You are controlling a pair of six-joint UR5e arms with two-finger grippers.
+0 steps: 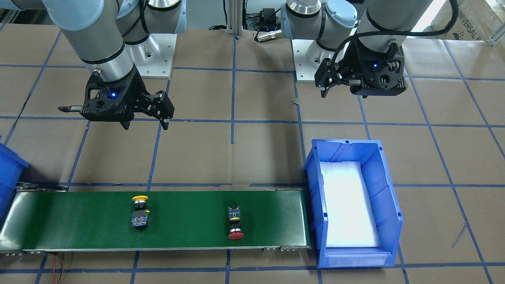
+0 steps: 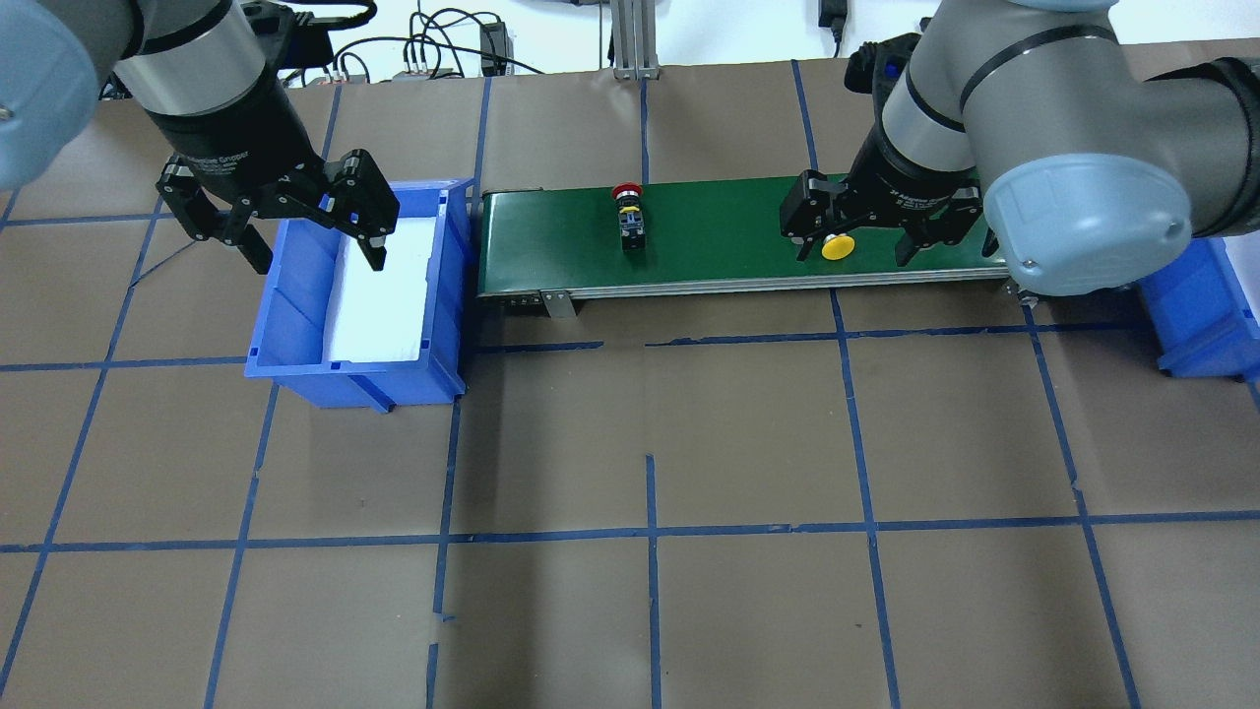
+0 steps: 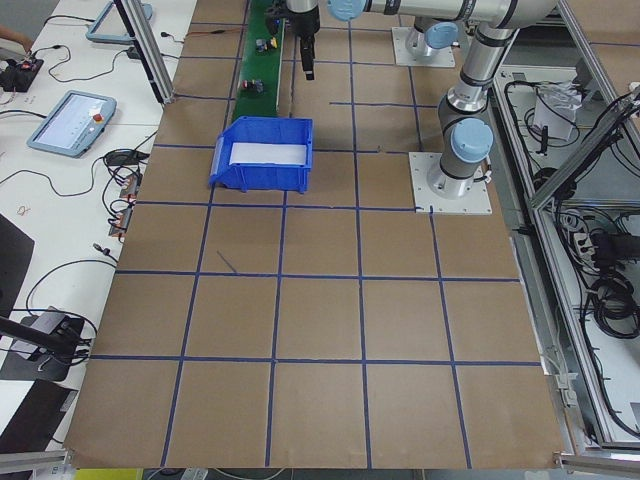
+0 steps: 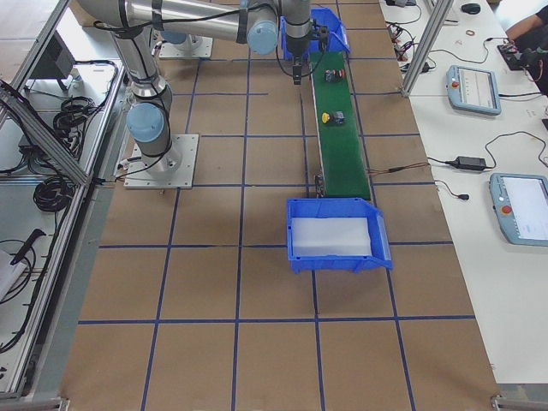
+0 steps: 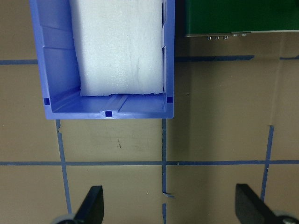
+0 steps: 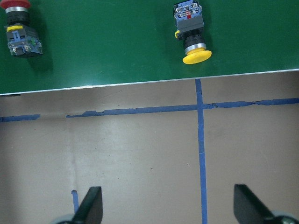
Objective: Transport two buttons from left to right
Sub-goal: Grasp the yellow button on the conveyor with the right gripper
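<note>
Yellow-capped button and red-capped button, two in all, lie on their sides, well apart, on the smooth green conveyor belt. Each has a mushroom cap on a blocky black-grey body. Left gripper and right gripper hang spread wide, holding nothing. Two blue plastic bins flank the belt: a foam-lined bin and a second bin.

"UNIVERSAL" on cardboard box
</note>
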